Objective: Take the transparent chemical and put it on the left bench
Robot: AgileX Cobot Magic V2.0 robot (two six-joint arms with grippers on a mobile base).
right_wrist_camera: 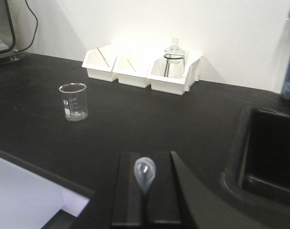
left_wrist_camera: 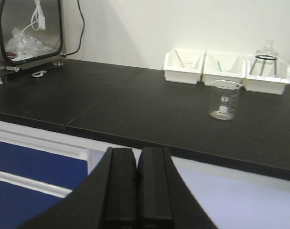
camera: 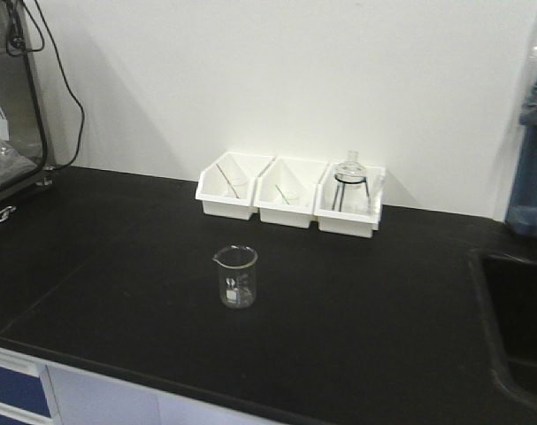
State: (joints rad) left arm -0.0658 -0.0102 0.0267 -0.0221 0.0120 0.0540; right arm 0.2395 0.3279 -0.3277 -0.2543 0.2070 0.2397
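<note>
While my left gripper (left_wrist_camera: 136,157) is pressed together on nothing, my right gripper (right_wrist_camera: 145,160) pinches what looks like a translucent pipette bulb (right_wrist_camera: 145,172). The glass beaker (camera: 237,277) stands upright on the black desk (camera: 118,257). It is probably light, slick and breakable, so I'd clasp its wall below the rim. White bins (camera: 288,197) sit beyond it, apart, with the sink (camera: 516,310) far right; neither stands in the way.

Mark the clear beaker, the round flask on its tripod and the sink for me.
clear beaker (camera: 237,279), front view, on its glass wall.
round flask (camera: 349,170), front view, on its glass body.
sink (right_wrist_camera: 235,148), right wrist view, on its left rim.
</note>
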